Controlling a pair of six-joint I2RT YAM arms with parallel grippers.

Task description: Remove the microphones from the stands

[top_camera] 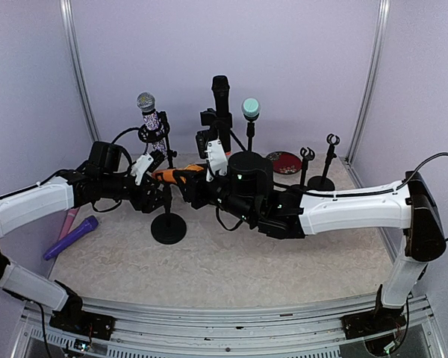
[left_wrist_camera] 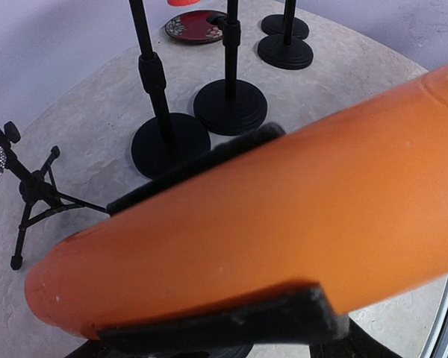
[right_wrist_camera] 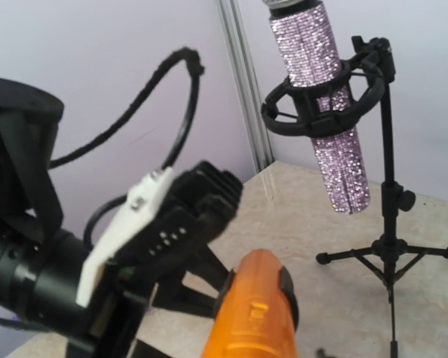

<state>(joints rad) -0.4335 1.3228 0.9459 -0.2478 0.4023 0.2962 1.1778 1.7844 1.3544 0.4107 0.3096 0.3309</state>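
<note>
Noting left pincer (left_wrist_camera: 216,246) closing toward stiff, glossy, likely slippery orange microphone (left_wrist_camera: 284,209) mid-barrel, judged soundest hold; not discerning state of right pincer (top_camera: 197,185).

Left arm (top_camera: 30,205): 1, reaching rightward toward centre, forearm lying roughly level. Left hand (top_camera: 154,179): 2 fingers (left_wrist_camera: 231,324) closing toward the orange microphone (left_wrist_camera: 284,209). Right arm (top_camera: 351,209): 1, bending at the far-right elbow, forearm stretching leftward. Right hand (top_camera: 198,179): sitting just beside the left hand, wrist rolling sideways; finger spacing not showing.
</note>
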